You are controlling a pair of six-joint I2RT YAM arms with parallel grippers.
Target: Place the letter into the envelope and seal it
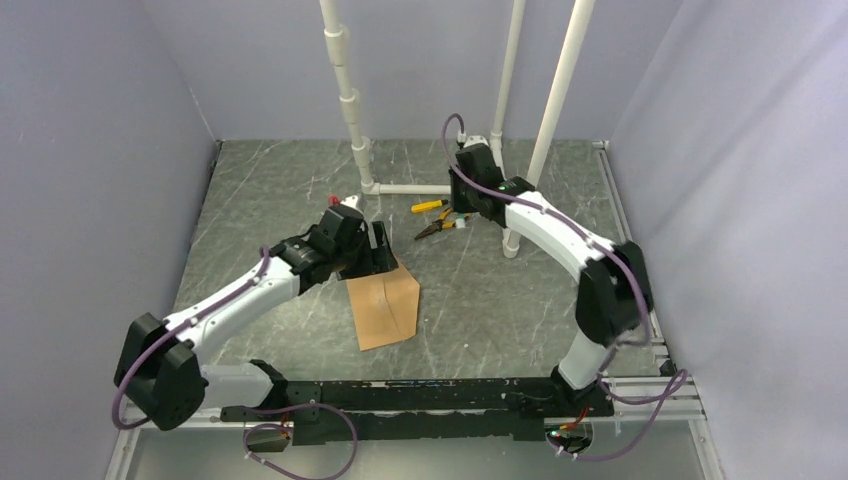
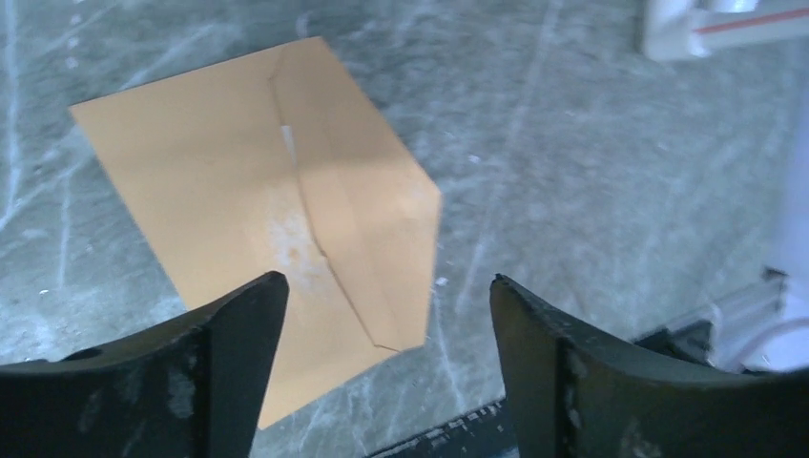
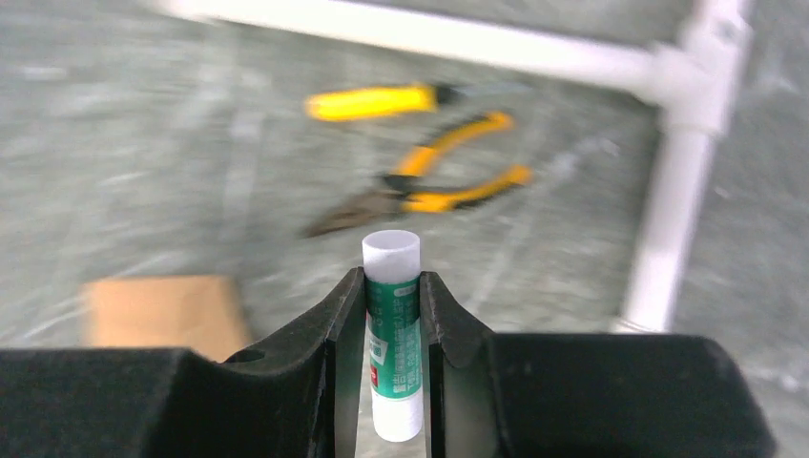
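Well, the grey marbled surface [image 1: 520, 300] sits boxed in by pale lilac walls [image 1: 90, 150], with white plastic pipes [image 1: 555, 90] rising at the back. The left claw [image 2: 386, 279] hangs spread apart, the kraft-brown paper envelope [image 2: 258, 181] flat just below it. The right claw [image 3: 393, 281] is clamped on a green-and-white glue stick [image 3: 392, 324], with yellow-handled pliers [image 3: 434, 186] lying beyond.

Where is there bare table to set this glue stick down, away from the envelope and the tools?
Widest bare patch for the glue stick: table between the envelope and the right arm, up to the front rail. Another: far left corner, left of the white pipes. Crowded: around the pliers and yellow-handled tool, and the envelope's far end under the left gripper.
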